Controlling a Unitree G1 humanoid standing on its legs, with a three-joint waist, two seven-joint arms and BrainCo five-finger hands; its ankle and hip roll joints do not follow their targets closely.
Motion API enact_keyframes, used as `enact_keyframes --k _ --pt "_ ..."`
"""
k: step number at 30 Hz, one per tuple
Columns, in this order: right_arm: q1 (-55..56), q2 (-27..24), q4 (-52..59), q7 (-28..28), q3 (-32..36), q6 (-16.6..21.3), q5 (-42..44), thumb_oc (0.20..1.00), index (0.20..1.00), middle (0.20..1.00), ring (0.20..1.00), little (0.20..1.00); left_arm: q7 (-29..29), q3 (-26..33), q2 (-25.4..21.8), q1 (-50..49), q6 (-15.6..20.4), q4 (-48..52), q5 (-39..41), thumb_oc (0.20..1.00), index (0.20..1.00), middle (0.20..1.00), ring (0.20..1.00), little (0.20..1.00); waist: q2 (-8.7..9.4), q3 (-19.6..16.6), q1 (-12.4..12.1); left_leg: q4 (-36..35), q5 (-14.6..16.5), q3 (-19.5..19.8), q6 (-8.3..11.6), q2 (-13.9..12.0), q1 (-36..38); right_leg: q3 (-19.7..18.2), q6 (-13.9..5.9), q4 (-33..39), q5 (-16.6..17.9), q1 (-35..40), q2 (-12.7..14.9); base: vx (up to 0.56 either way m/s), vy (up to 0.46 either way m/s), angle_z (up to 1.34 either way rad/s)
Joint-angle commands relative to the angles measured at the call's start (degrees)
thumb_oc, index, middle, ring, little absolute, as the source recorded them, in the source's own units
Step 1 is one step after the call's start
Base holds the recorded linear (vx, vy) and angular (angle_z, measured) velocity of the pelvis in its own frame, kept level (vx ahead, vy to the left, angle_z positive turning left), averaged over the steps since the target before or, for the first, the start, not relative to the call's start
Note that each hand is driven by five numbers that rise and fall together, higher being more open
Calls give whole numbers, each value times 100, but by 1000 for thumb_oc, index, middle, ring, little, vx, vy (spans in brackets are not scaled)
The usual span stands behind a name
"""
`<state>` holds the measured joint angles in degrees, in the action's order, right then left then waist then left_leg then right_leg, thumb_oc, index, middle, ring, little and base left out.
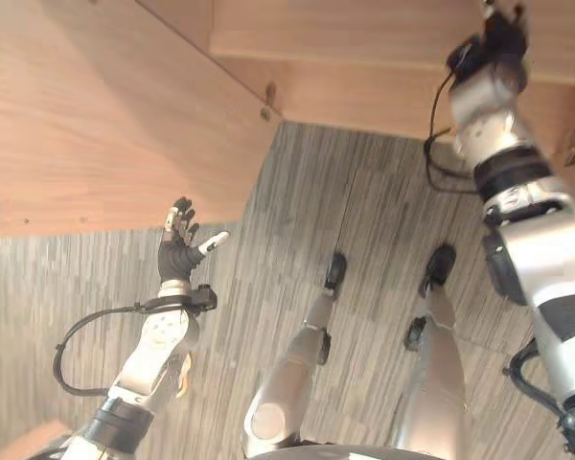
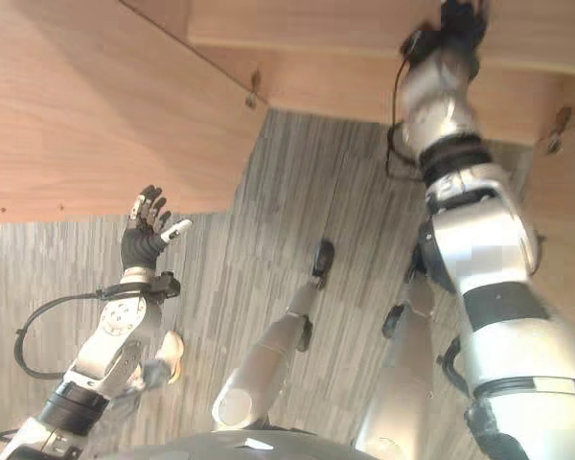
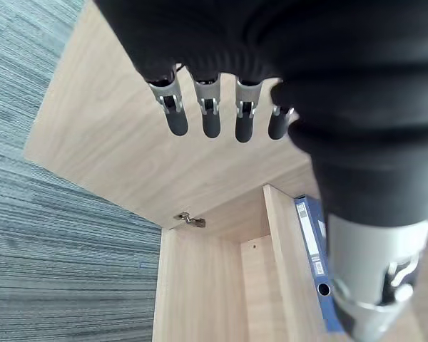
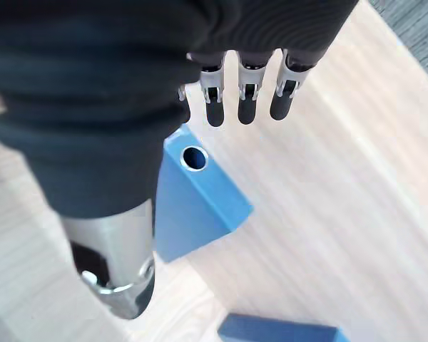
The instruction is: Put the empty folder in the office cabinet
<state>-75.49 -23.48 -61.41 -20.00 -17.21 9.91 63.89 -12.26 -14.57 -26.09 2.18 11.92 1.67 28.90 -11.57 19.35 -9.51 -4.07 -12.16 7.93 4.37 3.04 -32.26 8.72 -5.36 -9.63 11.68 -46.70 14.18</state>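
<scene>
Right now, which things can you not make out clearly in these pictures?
- Blue folder: the right hand and its cover hide the top in the right wrist view; empty or not, cannot tell.
- Second blue folder: cut off by the picture edge.
- Cabinet interior: the left hand and thumb cover part of it in the left wrist view.

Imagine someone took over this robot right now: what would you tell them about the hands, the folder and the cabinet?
Left hand: open, holding nothing, raised over the floor beside the open cabinet door.
Right hand: open, holding nothing, reaching into the wooden cabinet just above a blue folder.
Done, as it looks: that folder lies flat inside the cabinet, released. Another blue item lies nearby.
Left, probably: withdraw the right arm and close the door.
</scene>
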Motion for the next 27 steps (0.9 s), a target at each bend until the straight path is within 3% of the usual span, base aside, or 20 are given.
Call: enact_keyframes --k 1,6,8,10,14,16,18,25,27 --pt "876 512 237 40 559 84 -333 1000 1000 1000 1000 1000 -51 -242 -169 -291 17 62 -184 1000 1000 1000 1000 1000 334 -215 0 -93 1486 -95 333 -243 1259 176 -623 720 -132 926 102 -12 114 -7" --pt "1807 746 199 70 969 -27 -494 1000 1000 1000 1000 1000 -115 -254 30 -272 -80 -364 -460 1000 1000 1000 1000 1000 451 -208 164 -93 1450 -142 258 -211 1523 292 -637 894 -46 1330 106 -6 41 -20" --pt "3247 1205 294 146 1121 -211 -774 1000 1000 1000 1000 1000 -171 -306 307 -341 -342 -1305 -923 1000 1000 1000 1000 1000 667 -246 374 -93 1482 -248 132 -205 1962 422 -660 1141 14 1963 43 17 61 -5" --pt "3587 1319 337 174 1122 -257 -825 1000 1000 1000 1000 1000 -162 -342 381 -358 -421 -1567 -1046 1000 1000 1000 1000 1000 732 -244 431 -93 1505 -274 99 -188 2101 443 -662 1214 25 2140 31 11 58 -16" --pt "5066 1572 884 419 866 -513 -1227 1000 1000 1000 1000 1000 -310 -163 710 -371 -805 -3152 -1657 1000 1000 1000 1000 1000 1012 -378 742 -93 1560 -452 -77 -129 2675 470 -704 1387 63 2755 -25 -27 84 -25" --pt "5284 1574 982 481 788 -551 -1302 1000 1000 1000 1000 1000 -314 -123 765 -374 -834 -3425 -1687 1000 1000 1000 1000 1000 1034 -401 776 -93 1569 -480 -114 -118 2764 438 -699 1390 67 2828 -26 -13 55 -13" --pt "5803 1454 1237 760 586 -701 -1775 1000 1000 1000 1000 1000 -305 40 927 -363 -957 -4350 -2001 1000 1000 1000 1000 1000 1145 -563 888 -93 1622 -564 -169 -59 3020 400 -731 1432 83 3057 -33 13 55 -29" --pt "6132 1201 1235 1142 492 -829 -2657 1000 1000 1000 1000 1000 -309 233 1225 -253 -1068 -5852 -2537 1000 1000 1000 1000 1000 1258 -838 997 -93 1738 -749 -278 52 3485 289 -783 1451 116 3414 -4 -11 46 -25" --pt "5915 918 1100 1423 78 -1005 -3443 1000 1000 1000 1000 1000 -261 183 1193 -81 -1119 -6360 -2903 1000 1000 1000 1000 1000 1346 -964 965 -93 1779 -770 -326 110 3663 265 -786 1457 136 3527 26 -42 30 -8"
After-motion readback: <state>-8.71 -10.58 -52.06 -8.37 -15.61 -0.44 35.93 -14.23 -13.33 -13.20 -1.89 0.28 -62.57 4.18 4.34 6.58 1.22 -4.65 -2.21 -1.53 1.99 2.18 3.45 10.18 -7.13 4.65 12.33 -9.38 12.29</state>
